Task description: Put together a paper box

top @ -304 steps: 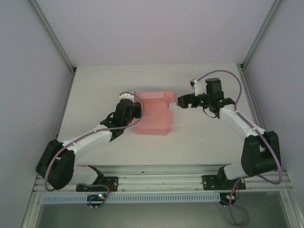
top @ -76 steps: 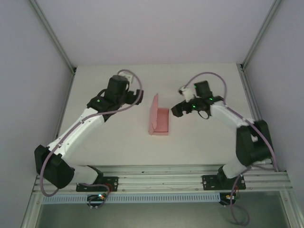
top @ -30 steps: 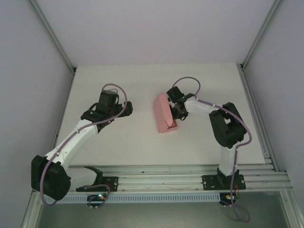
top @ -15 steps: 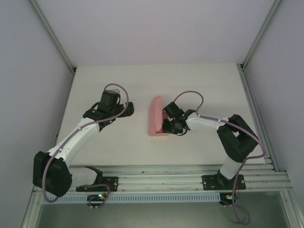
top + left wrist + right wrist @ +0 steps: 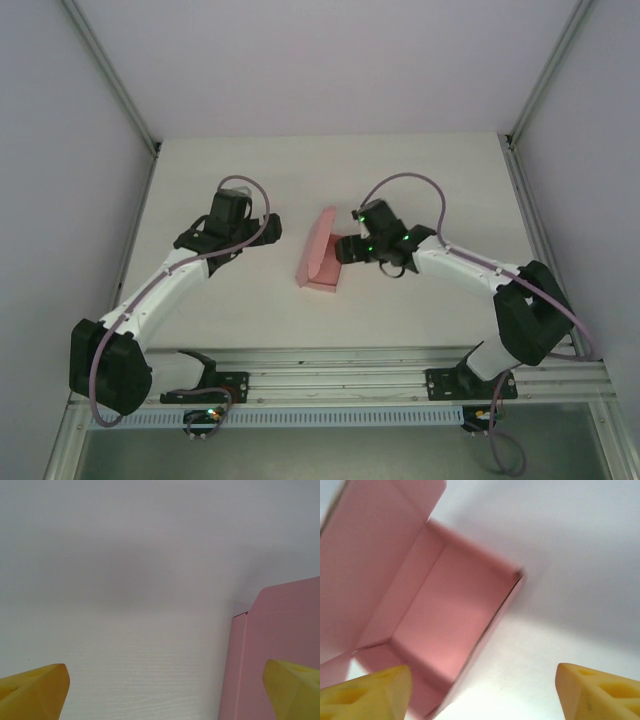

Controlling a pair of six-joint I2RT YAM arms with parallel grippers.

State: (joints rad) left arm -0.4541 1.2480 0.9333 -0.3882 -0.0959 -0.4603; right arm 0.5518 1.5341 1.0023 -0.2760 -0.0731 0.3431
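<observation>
The paper box (image 5: 318, 255) sits near the middle of the bench (image 5: 430, 170), between the two grippers. It is a shallow pink tray, open on top, with one long flap standing up at a slant along its left side.

The right gripper (image 5: 343, 250) is at the box's right side, low over the bench. In the right wrist view its yellow fingertips (image 5: 367, 695) are spread wide. The box (image 5: 445, 620) lies just ahead of them and its open hollow faces the camera. The left-hand tip overlaps the near corner of the tray, and the other tip is over bare bench. The jaws are released and grasp nothing. I cannot tell whether the left-hand tip touches the card.

The left gripper (image 5: 270, 230) is to the left of the box, apart from it and pointing toward it. In the left wrist view its fingertips (image 5: 32, 690) are also spread wide, with bare bench between them, so these jaws are released too. The pink card (image 5: 275, 650) stands at the right edge of that view, just ahead of the right-hand tip.
</observation>
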